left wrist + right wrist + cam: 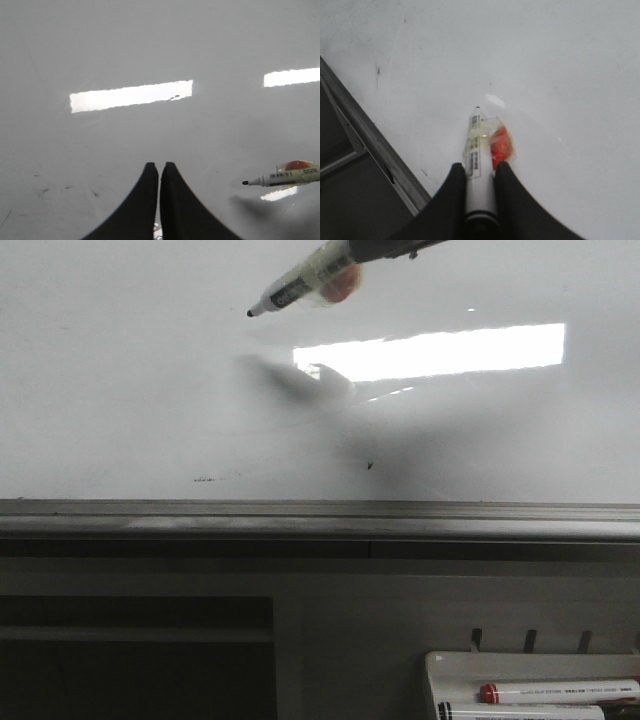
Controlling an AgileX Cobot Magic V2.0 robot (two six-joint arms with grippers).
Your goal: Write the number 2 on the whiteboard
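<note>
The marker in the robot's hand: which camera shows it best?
The right wrist view: the marker fills the middle, clamped in the right gripper. The front view shows its tip end from the side, off the whiteboard. The left wrist view shows it small at the edge.

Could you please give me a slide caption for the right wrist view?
Right gripper holds an uncapped marker above the unmarked whiteboard.

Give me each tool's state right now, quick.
Left tool: closed, holding nothing.
Right tool: closed on the marker, uncapped tip toward the whiteboard.
</note>
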